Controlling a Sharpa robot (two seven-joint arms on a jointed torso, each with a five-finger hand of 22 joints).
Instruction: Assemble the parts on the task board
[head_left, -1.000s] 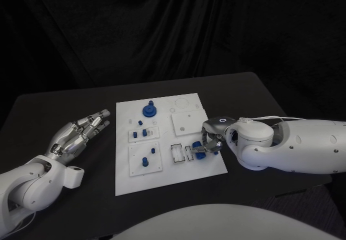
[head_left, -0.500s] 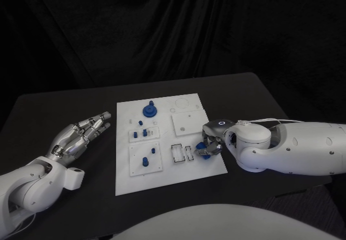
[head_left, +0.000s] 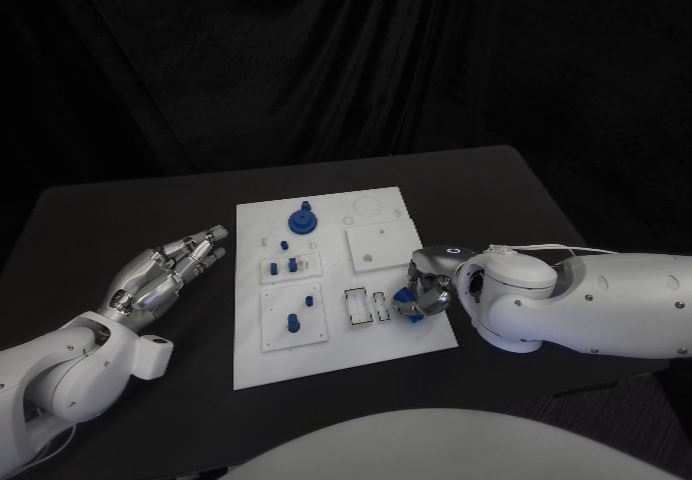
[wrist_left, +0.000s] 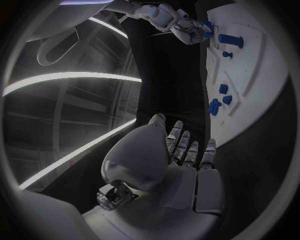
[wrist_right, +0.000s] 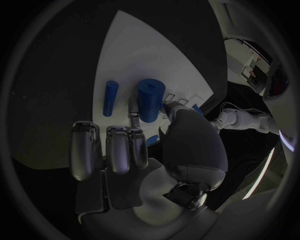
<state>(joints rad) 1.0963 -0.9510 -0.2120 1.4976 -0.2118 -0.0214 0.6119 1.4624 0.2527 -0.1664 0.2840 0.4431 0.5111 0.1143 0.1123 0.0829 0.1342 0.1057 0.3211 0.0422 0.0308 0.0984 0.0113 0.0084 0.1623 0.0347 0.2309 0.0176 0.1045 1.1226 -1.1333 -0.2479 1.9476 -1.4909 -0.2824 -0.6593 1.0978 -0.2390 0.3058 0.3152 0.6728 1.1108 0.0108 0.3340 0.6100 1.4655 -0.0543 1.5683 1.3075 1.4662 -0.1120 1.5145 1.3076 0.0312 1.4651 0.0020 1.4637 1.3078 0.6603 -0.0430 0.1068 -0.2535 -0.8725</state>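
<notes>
Right hand (head_left: 421, 296): over near right edge of white board (head_left: 325, 345), fingers curled round thick blue cylinder (wrist_right: 150, 99), holding it upright | thin blue peg (wrist_right: 110, 97): lying flat on board just beside cylinder | left hand (head_left: 162, 272): held above black table (head_left: 87, 215), left of board, fingers straight and slightly apart, holding nothing | other blue parts (head_left: 302, 219): standing in board's left slots

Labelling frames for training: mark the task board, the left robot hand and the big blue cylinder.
task board (head_left: 289, 365), head view, bare near corner.
left robot hand (head_left: 162, 275), head view, back.
big blue cylinder (wrist_right: 150, 100), right wrist view, side wall.
</notes>
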